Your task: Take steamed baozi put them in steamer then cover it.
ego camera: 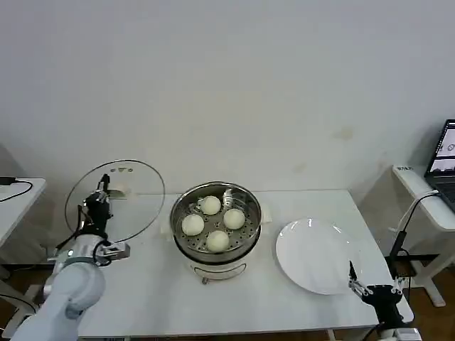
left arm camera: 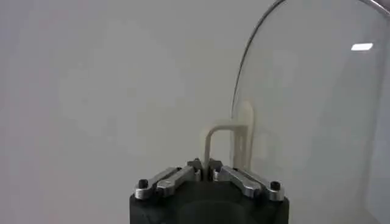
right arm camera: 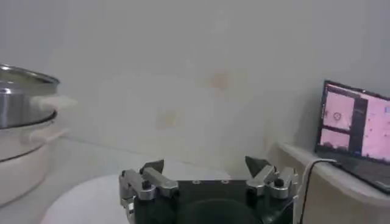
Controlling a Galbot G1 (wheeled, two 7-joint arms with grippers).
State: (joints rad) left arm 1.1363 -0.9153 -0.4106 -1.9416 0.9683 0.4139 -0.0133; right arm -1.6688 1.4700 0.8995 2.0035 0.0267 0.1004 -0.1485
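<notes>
Now left tool clenched on cover handle, left of steamer, right tool released.

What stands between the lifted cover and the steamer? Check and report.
Nothing visible. The left tool holds the cover upright by its handle, left of the steamer. The table between them is bare, and the four baozi sit below the steamer's rim.

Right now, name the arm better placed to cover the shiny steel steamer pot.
Left. The left gripper is shut on the cream bar handle of the round clear glass lid, lifted beside the steamer holding four pale buns. The right gripper is open by the white plate.
</notes>
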